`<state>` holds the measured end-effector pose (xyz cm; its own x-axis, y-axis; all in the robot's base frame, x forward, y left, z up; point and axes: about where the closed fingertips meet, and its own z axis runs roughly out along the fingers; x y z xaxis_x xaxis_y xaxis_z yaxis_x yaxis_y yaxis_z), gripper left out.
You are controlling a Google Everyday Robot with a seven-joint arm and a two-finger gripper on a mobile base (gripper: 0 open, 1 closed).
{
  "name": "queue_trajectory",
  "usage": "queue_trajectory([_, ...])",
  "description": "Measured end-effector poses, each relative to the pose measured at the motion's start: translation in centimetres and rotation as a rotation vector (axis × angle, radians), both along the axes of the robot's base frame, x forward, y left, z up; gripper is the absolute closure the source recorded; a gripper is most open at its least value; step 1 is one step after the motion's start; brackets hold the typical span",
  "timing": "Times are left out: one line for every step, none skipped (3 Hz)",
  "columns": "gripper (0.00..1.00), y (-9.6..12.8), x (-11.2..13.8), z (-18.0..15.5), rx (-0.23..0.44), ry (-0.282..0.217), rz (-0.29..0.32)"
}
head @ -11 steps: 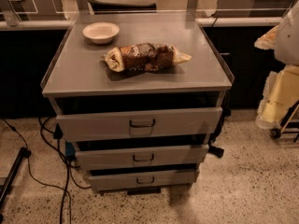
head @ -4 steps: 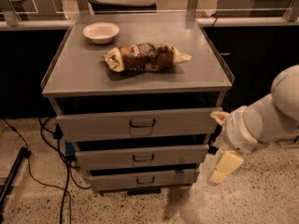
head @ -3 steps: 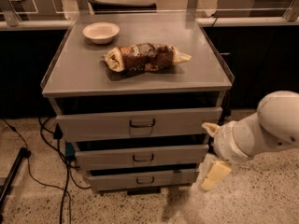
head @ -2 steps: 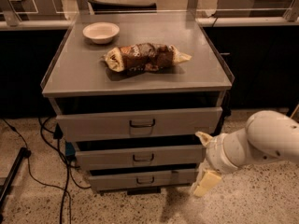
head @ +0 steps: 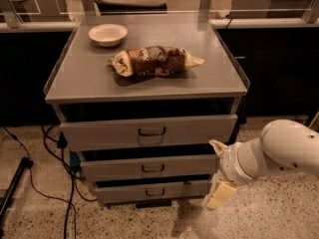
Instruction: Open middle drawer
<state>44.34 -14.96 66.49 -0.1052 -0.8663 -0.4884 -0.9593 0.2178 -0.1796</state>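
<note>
The middle drawer [head: 114,167] is a grey metal front with a small dark wire handle [head: 152,169] at its centre, between a taller top drawer [head: 99,133] and a smaller bottom drawer [head: 124,192]. It stands pulled out slightly, like the other two. My gripper [head: 218,171] is at the right end of the middle drawer front, on a white arm [head: 279,153] coming from the right. Its two cream fingers are spread, one [head: 218,146] near the drawer's top corner, one [head: 221,195] beside the bottom drawer. It holds nothing.
On the grey cabinet top [head: 219,78] lie a white bowl [head: 107,34] at the back left and a brown snack bag [head: 154,61] in the middle. Cables [head: 50,148] and a black stand leg [head: 12,188] are on the speckled floor to the left.
The arm has come in from the right and moved left and down, bringing the gripper to the right end of the middle drawer. The drawers have not moved.
</note>
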Motion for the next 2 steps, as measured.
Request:
queue_trajectory([0.0,-0.6,0.0,-3.8,-0.047,-0.004,0.019])
queue_trajectory([0.0,-0.9,1.0,-8.2,-0.073,-0.028,0.038])
